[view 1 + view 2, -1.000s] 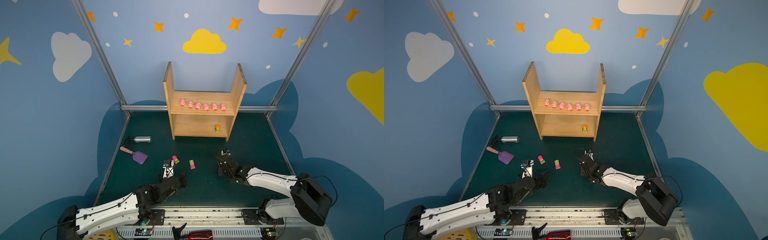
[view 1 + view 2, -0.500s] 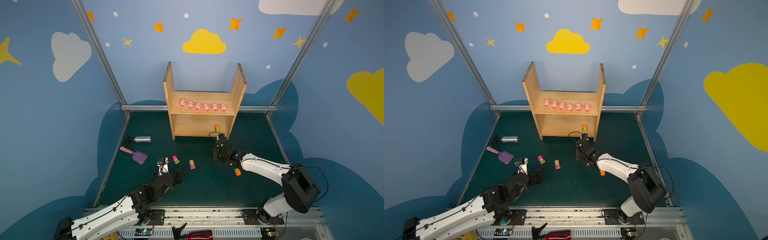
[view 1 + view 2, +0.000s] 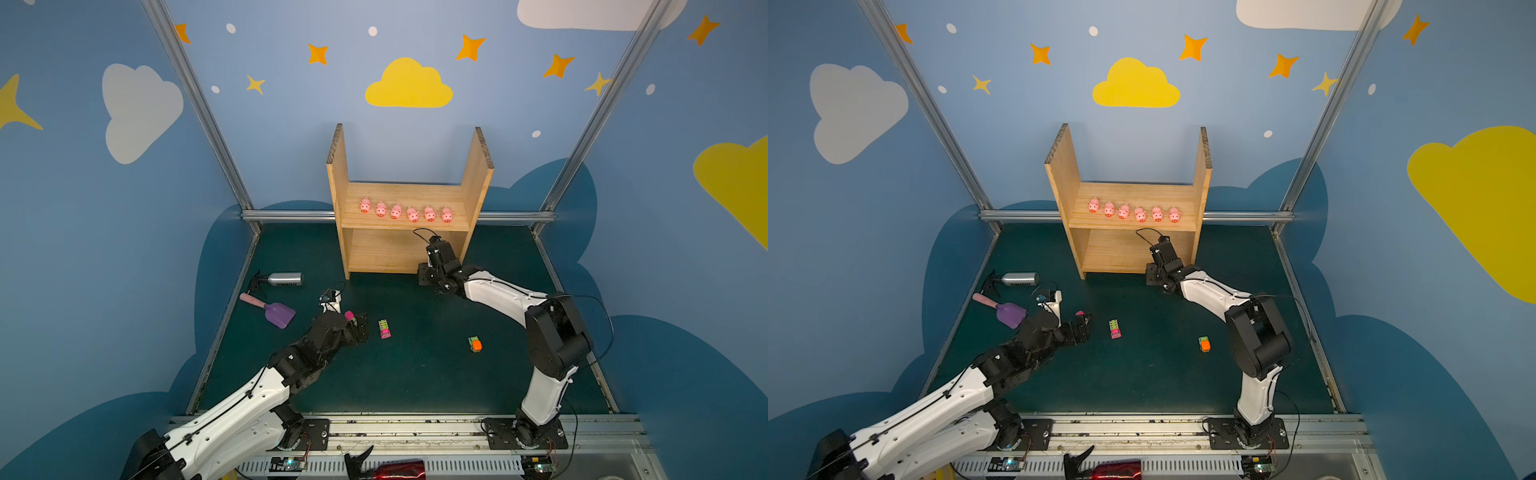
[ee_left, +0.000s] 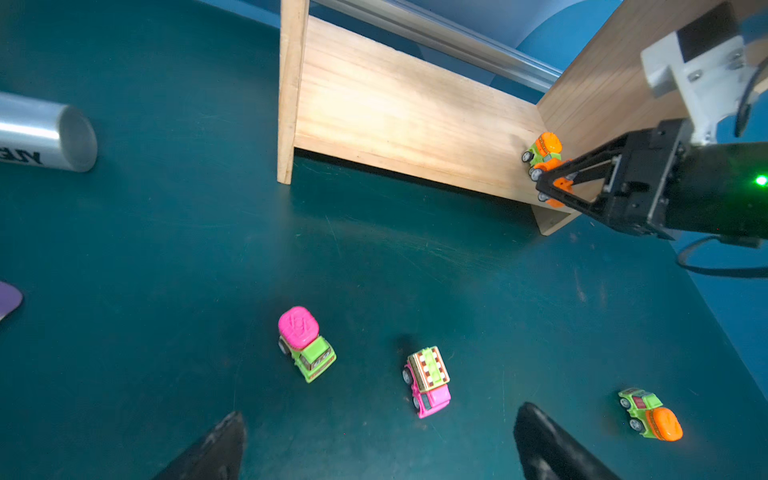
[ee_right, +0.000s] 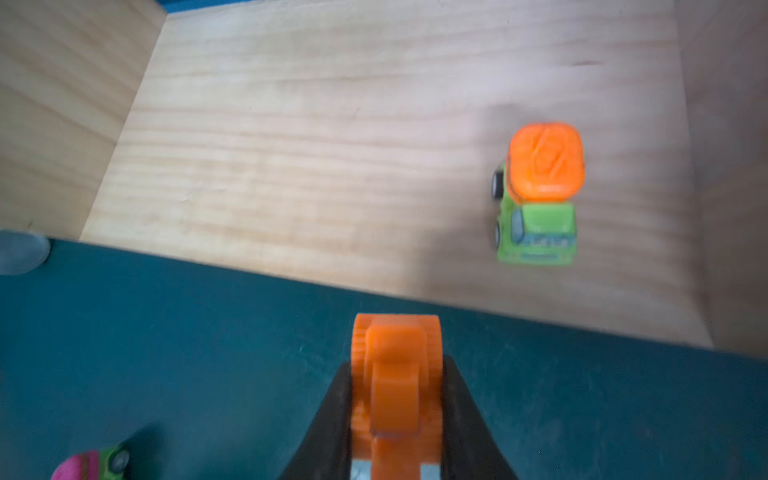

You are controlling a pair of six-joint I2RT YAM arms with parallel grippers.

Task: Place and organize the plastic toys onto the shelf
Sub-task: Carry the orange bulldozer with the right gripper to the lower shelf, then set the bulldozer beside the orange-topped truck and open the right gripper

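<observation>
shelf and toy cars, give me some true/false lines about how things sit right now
Six pigs stand on the shelf's upper board. True.
The right gripper is empty. False: it is shut on an orange vehicle.
The shelf's lower board holds no toy. False: an orange-and-green truck sits there.
The left gripper is open and holds nothing. True.
The silver bottle stands upright. False: it lies on its side.
</observation>
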